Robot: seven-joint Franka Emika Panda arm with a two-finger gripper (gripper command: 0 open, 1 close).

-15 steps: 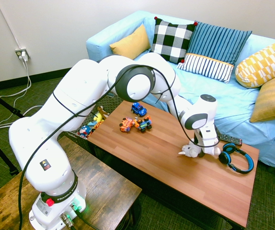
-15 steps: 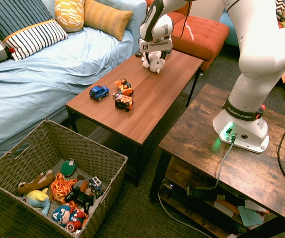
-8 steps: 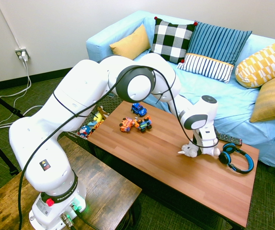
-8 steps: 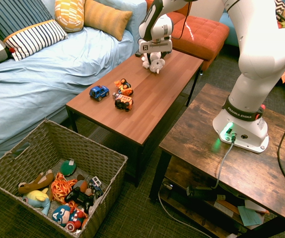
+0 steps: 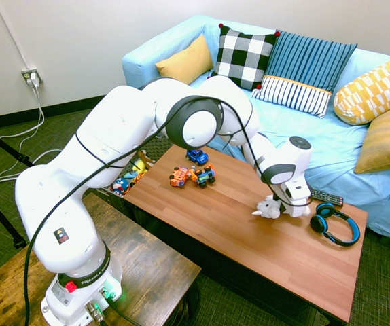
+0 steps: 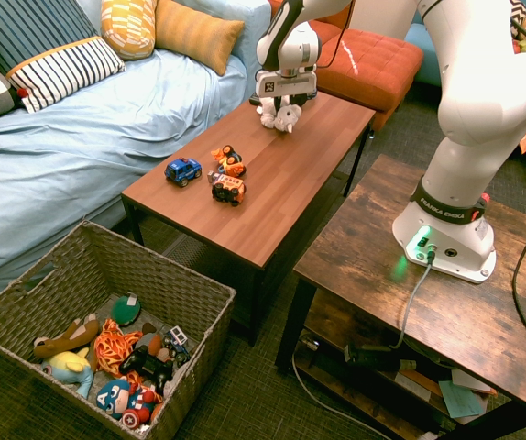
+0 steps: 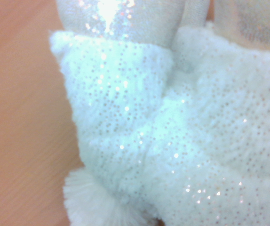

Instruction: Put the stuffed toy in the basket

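Right now the claw [image 6: 286, 99] sits low over the toy [image 6: 288, 118], which is on the coffee table [image 6: 245, 203] or just above it; the views do not settle which. I cannot tell whether the claw is clenched on the plush or still loose around it, since its tips are hidden. In the wrist view, sparkly white fur fills most of the picture, with shiny pale patches and some wood grain beside it.

In the first exterior view, the headphones [image 5: 355, 233] lie near the toy at about its 4 o'clock, and the remote [image 5: 327, 197] at about its 3 o'clock. Three little cars stand well apart from it toward 10 o'clock: a blue car [image 5: 197, 156], an orange car [image 5: 179, 177] and an orange-and-blue car [image 5: 204, 176]. The couch [image 5: 297, 136] runs along the table's far side, toward 1 o'clock, with cushions [image 5: 244, 56] on it.

In the second exterior view, the basket [image 6: 176, 280] is on the floor at the toy's 7 o'clock, well apart, so the toy is outside it. Inside, a green round item [image 6: 126, 310] lies toward 12 o'clock, a brown plush [image 6: 66, 337] toward 9, orange strands [image 6: 116, 348] in the middle, a black controller [image 6: 147, 365] toward 4 and a red-and-blue doll [image 6: 127, 401] toward 6.
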